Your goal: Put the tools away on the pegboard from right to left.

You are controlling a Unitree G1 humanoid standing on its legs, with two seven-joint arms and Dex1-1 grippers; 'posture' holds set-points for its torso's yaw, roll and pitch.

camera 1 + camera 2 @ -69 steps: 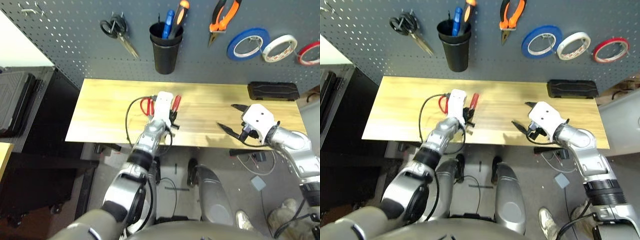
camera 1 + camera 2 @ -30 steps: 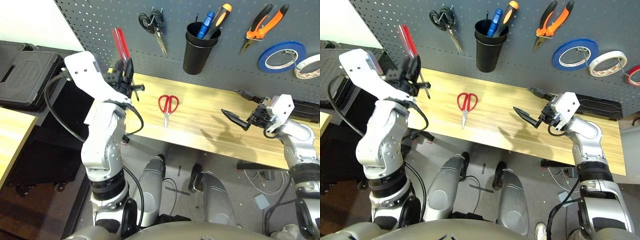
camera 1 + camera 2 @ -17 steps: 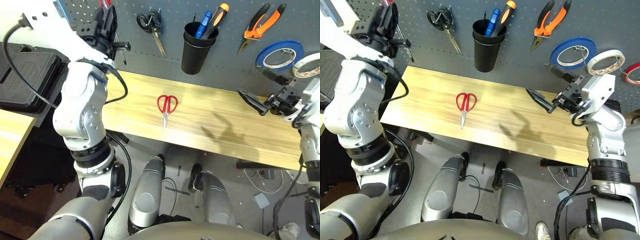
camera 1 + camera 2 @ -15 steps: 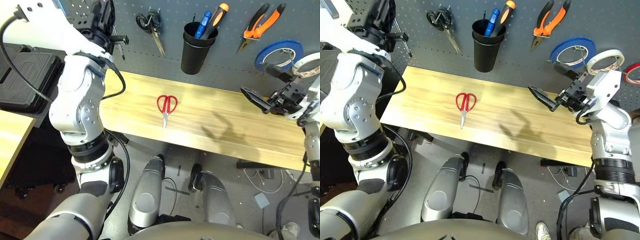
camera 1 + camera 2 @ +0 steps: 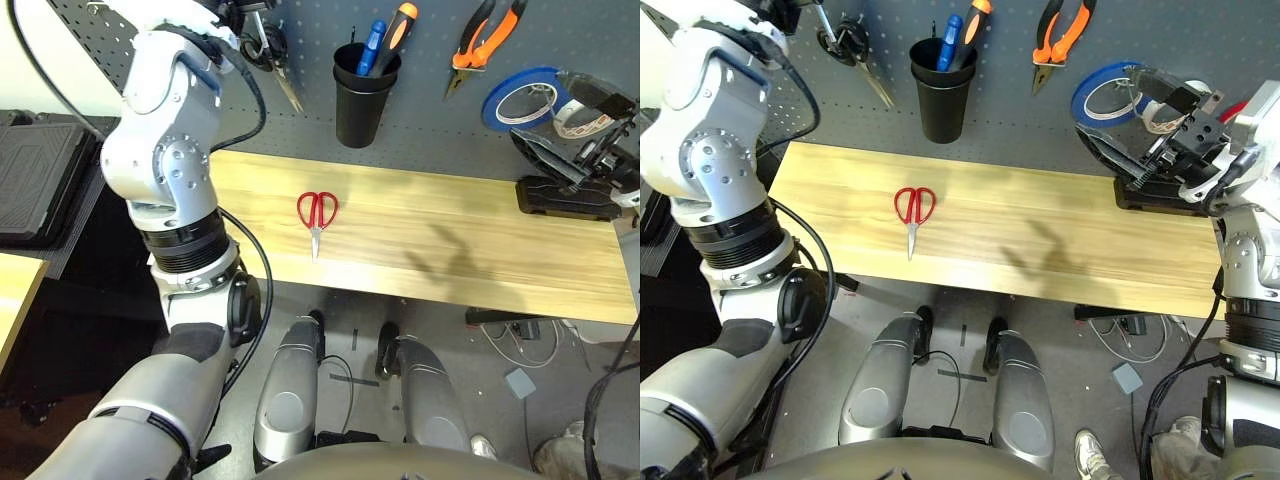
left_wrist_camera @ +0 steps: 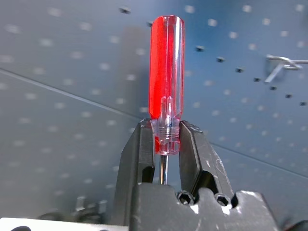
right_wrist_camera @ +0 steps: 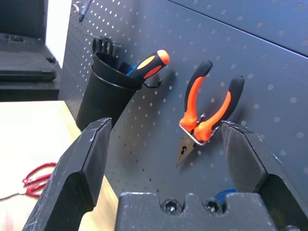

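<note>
The left gripper [image 6: 166, 144] was clamped on the neck of the slim red-handled screwdriver [image 6: 166, 72], held upright close before the pegboard [image 6: 72, 72]. The right gripper [image 7: 163, 159] stood wide apart and empty, facing the orange-and-black-handled pliers [image 7: 209, 108] hanging beside the black cup [image 7: 103, 98]. The red-handled scissors [image 5: 317, 212] lay on the wooden table [image 5: 450, 250]. No writing could be read.

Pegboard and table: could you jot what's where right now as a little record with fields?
On pegboard: orange-and-black pliers, black cup, black-handled scissors, blue tape
On table: red-handled scissors
Left gripper: shut on red-handled screwdriver, raised before the pegboard
Right gripper: open, holding nothing
</note>
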